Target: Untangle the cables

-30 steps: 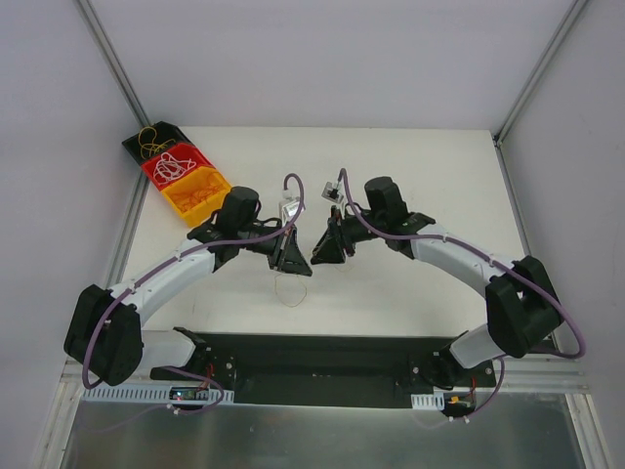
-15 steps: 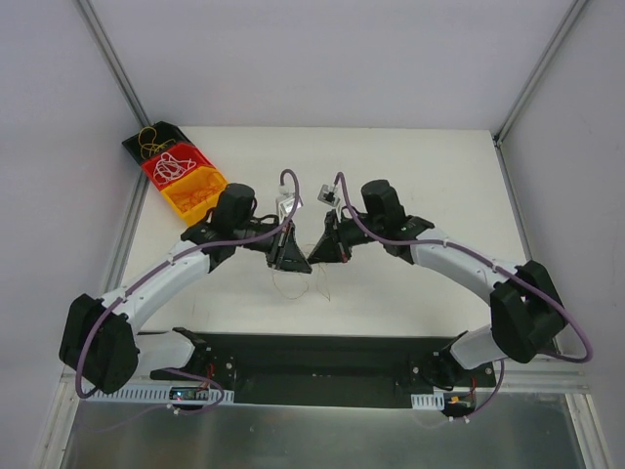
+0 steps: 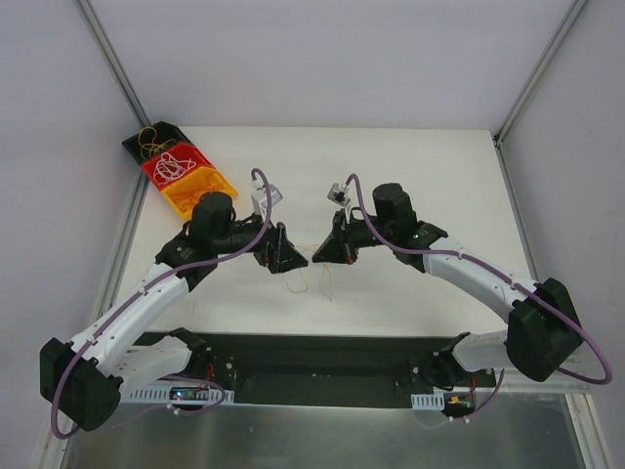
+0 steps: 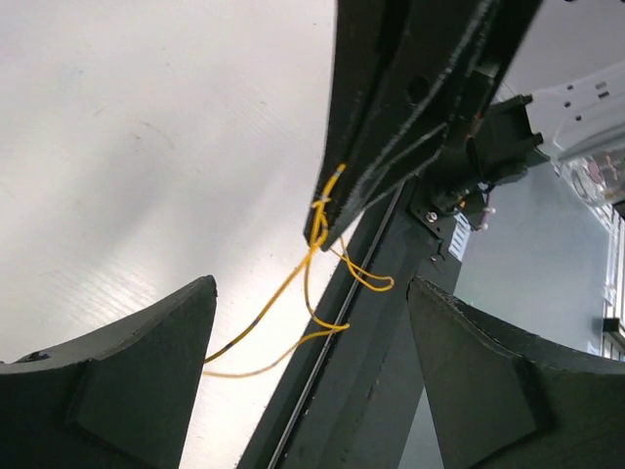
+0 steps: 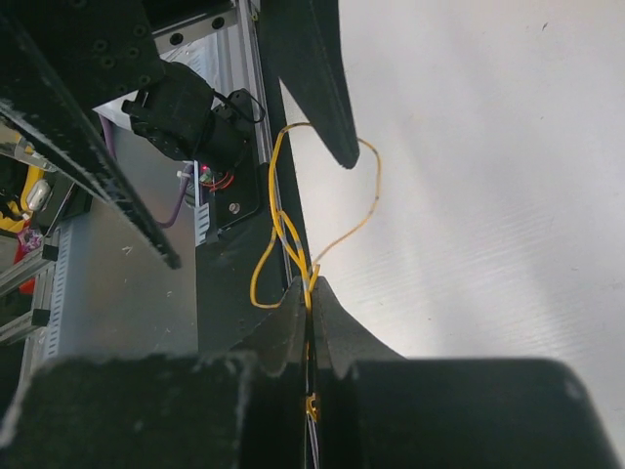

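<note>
Your right end effector [image 5: 309,291] is pinched shut on the yellow cable [image 4: 317,227], gripping it right at the small knot where the strands cross. Your left end effector [image 3: 286,256] stands wide open with nothing clamped; one strand runs down past its finger, and I can't tell whether it touches.

The cable hangs in loose loops between the two tips, over the middle of the tabletop [image 3: 420,176] and closer to its near edge. Other cables lie in the row of bins [image 3: 209,161] at the far left corner.

You look to be mid-untangle, one side held and the other free to regrip. Next, I'd judge, you need the left tips on a single loop beside the knot, then a gentle pull apart. It's a very thin wire, so aim carefully.

No brand, label or writing can be read anywhere.
</note>
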